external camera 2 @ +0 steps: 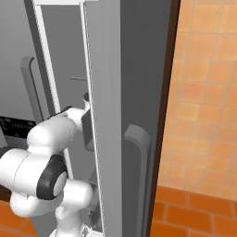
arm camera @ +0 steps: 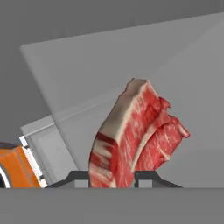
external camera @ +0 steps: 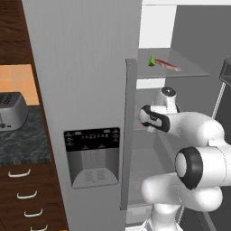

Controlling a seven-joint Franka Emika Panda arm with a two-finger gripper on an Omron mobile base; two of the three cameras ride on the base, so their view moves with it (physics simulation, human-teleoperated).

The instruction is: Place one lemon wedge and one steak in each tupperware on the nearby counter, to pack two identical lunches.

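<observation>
My gripper [arm camera: 111, 177] is inside the open fridge and shut on a raw red steak [arm camera: 135, 140] with a white fat edge. The steak stands tilted up between the two dark fingertips [arm camera: 146, 177] over a grey fridge shelf [arm camera: 87, 74]. In the left base view, the white arm [external camera: 194, 135] reaches into the fridge under a glass shelf [external camera: 189, 70]. On that shelf lie a small green lemon wedge [external camera: 152, 61] and a second steak [external camera: 168, 65]. The speckled counter [external camera: 22, 140] lies to the left. The tupperware is out of view.
The fridge's left door [external camera: 85, 90], with a dispenser panel [external camera: 92, 155], stands close beside the arm. The right door [external camera 2: 109, 115] with its handle [external camera 2: 139, 176] hems the arm in on the other side. A toaster [external camera: 11, 110] sits on the counter above brown drawers [external camera: 27, 198].
</observation>
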